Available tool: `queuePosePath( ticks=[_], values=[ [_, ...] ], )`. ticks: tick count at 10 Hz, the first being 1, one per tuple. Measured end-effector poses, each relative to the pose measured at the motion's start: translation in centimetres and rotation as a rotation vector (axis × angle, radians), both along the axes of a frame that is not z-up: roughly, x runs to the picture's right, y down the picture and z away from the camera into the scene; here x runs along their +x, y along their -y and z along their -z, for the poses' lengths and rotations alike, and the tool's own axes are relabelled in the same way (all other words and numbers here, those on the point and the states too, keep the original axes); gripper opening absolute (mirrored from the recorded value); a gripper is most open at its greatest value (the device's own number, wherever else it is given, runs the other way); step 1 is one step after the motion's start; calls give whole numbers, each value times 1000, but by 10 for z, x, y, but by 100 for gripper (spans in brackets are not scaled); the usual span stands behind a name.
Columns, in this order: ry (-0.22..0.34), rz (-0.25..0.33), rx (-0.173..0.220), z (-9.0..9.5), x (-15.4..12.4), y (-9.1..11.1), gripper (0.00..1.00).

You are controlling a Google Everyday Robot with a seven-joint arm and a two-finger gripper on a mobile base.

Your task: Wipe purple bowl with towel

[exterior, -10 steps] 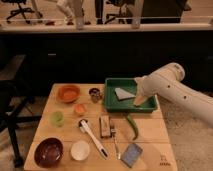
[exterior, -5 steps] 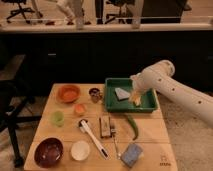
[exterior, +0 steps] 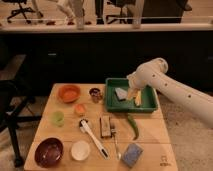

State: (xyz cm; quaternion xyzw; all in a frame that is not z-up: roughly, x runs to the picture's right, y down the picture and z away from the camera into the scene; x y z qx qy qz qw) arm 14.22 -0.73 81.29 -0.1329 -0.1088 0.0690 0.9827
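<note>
Over the green tray (exterior: 149, 105), the pincer (exterior: 133, 94) hangs beside the towel (exterior: 120, 93).

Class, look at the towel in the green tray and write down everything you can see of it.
The towel is a small, pale grey-white cloth, soft-looking and folded into a rough triangle. It lies flat on the floor of the green tray, toward the tray's back left part. The gripper is close beside the towel in the view; whether it touches the cloth cannot be told.
</note>
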Motion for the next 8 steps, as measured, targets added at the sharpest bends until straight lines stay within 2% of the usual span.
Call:
queuePosePath(
  ticks=[4, 5, 7, 8],
  values=[
    [-2, -2, 6, 1, 0, 0, 80],
    [-19, -21, 21, 1, 1, -1, 80],
    [-74, -76, 91, -3, 4, -7, 80],
    [-81, -85, 102, -6, 3, -8, 80]
  ],
)
